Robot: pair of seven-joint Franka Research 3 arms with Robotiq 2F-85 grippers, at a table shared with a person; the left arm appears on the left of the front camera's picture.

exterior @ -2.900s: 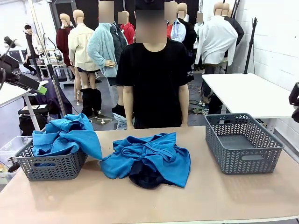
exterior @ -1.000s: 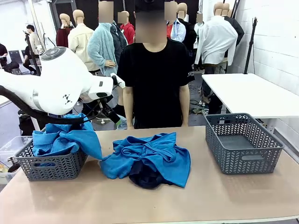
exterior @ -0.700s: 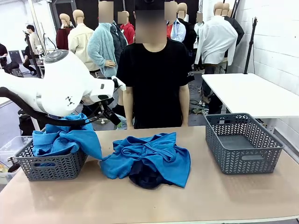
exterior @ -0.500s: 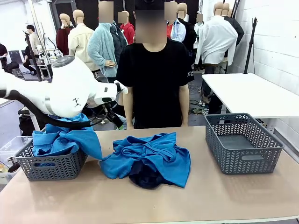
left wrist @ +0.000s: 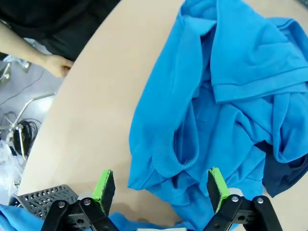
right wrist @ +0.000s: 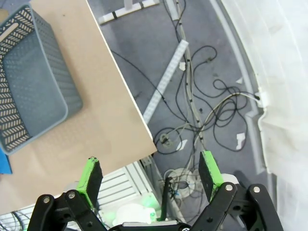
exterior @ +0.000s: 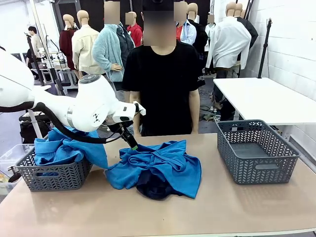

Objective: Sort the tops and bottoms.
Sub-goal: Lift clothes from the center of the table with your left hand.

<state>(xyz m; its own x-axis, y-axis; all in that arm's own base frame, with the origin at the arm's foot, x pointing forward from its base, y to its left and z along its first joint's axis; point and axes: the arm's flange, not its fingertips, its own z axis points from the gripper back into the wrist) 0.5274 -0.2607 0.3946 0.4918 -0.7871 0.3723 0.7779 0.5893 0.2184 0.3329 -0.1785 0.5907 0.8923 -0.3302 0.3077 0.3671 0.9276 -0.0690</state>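
Tan table [exterior: 222, 207], indoor workroom; person [exterior: 163, 79] in black at the far edge.
- Centre: blue tops [exterior: 165, 160], a crumpled heap; dark navy bottoms [exterior: 153, 190] under its near side, partly showing.
- Left basket [exterior: 54, 175], grey: one blue top [exterior: 64, 145] bunched inside, spilling over the rim.
- Right basket [exterior: 256, 153], grey, at the table's right end.
- Left arm [exterior: 89, 108]: left jaws spread wide, gripping nothing, close above the heap's far-left edge.
- Right jaws: spread wide, gripping nothing, over floor cables [right wrist: 202, 96] beyond the table's edge.
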